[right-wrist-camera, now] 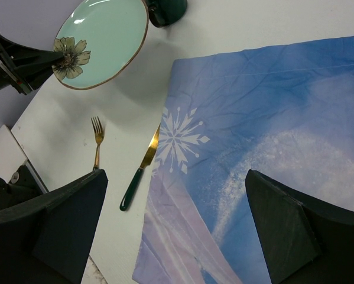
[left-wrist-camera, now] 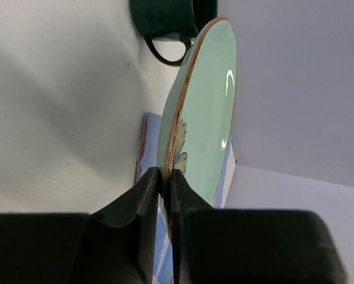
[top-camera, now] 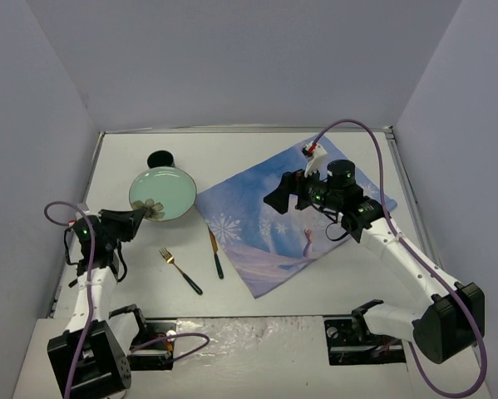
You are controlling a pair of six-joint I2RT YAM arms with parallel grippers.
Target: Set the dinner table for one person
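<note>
Barely begun, I judge: left gripper (top-camera: 144,214) clamps the green plate (top-camera: 164,191) by its rim, centre-left on the dinner table (top-camera: 257,154) (which fills the middle of the frame); right gripper (top-camera: 288,194) gapes empty over the blue cloth (top-camera: 249,224); fork (top-camera: 179,270), knife (top-camera: 215,253) unplaced

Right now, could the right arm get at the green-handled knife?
Probably yes. The right gripper hangs open over the blue snowflake cloth, and the knife lies bare on the table beside the cloth's edge, apart from the fork. Nothing stands between them; the left gripper is away, shut on the plate.
</note>
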